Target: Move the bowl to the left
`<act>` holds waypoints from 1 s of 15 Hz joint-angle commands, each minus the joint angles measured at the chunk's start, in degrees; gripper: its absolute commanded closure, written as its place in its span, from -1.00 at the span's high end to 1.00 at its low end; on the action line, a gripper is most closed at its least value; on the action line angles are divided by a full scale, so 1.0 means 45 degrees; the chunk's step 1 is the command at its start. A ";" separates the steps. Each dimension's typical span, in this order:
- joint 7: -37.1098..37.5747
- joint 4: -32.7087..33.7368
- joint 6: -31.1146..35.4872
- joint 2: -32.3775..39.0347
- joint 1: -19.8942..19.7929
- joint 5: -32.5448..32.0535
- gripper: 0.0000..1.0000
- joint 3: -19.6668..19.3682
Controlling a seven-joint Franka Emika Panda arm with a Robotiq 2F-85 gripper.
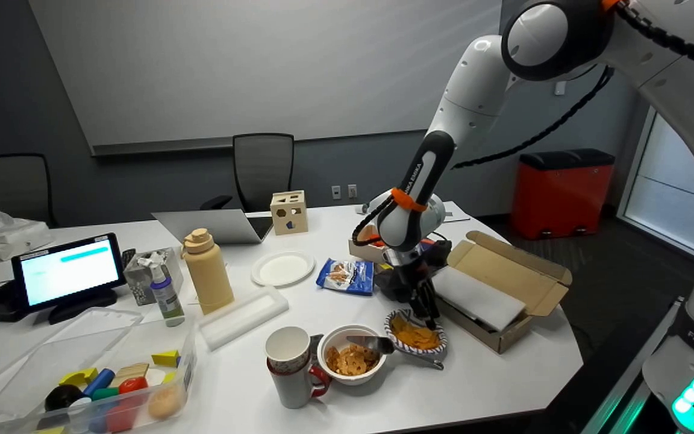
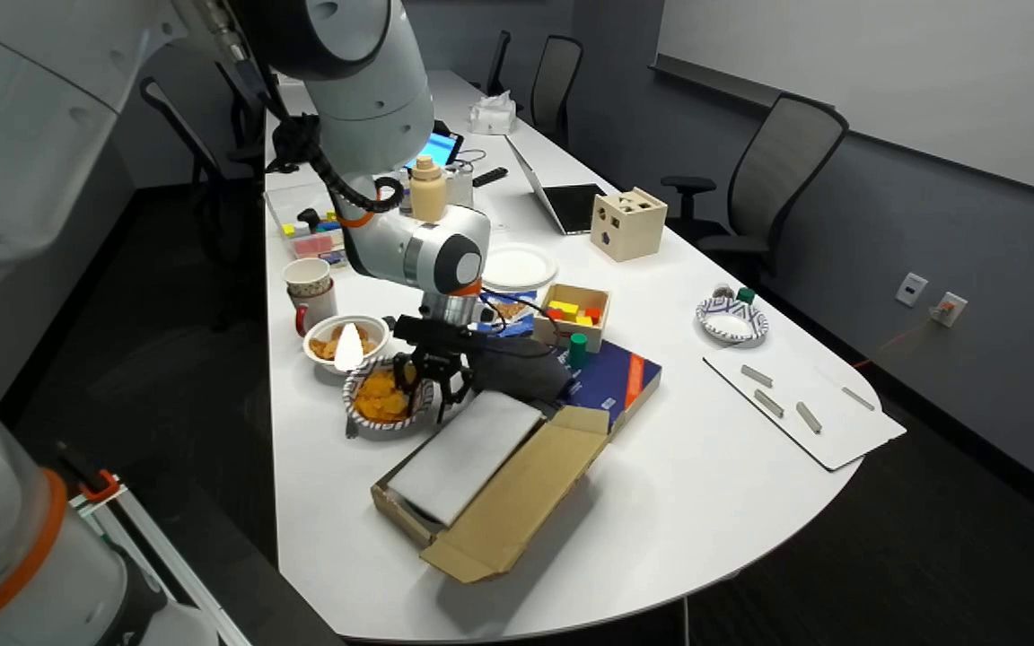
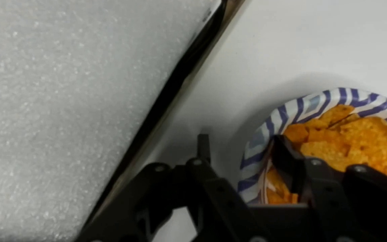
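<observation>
The bowl point(image 3: 254, 151) is a round paper bowl with a purple-and-white striped rim, full of orange chips point(image 3: 364, 134). It sits upright on the table in both exterior views point(image 1: 419, 351) point(image 2: 357, 386). My gripper point(image 3: 239, 137) is open and low over the bowl's edge nearest the cardboard box. In the wrist view the right finger is inside the bowl, by the chips. The left finger is outside, over the gap between bowl and box. The bowl's wall lies between the fingers, apart from the left one. The gripper also shows in an exterior view point(image 2: 427, 395).
An open cardboard box point(image 2: 517, 493) with white foam point(image 3: 79, 101) stands close on the gripper's outer side. A white bowl point(image 1: 323, 355) of brownish food, with a spatula across it, sits beside the bowl. Stacked cups point(image 1: 291, 383), a blue snack bag point(image 1: 347, 276) and a dark cloth point(image 2: 517, 370) are near.
</observation>
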 commanded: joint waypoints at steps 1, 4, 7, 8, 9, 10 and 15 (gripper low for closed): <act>0.0384 0.0154 0.0200 0.0096 0.0059 -0.0221 0.41 0.0014; 0.0485 0.0248 0.0155 0.0117 0.0039 -0.0131 0.87 0.0070; 0.0560 0.0407 0.0084 0.0233 0.0021 -0.0002 1.00 0.0173; 0.0580 0.0467 0.0066 0.0276 0.0018 0.0042 1.00 0.0218; 0.0590 0.0593 -0.0012 0.0366 0.0023 0.0087 1.00 0.0271; 0.0622 0.0670 -0.0055 0.0431 0.0048 0.0090 1.00 0.0300; 0.0618 0.1211 -0.0468 0.0965 0.0091 0.0086 1.00 0.0381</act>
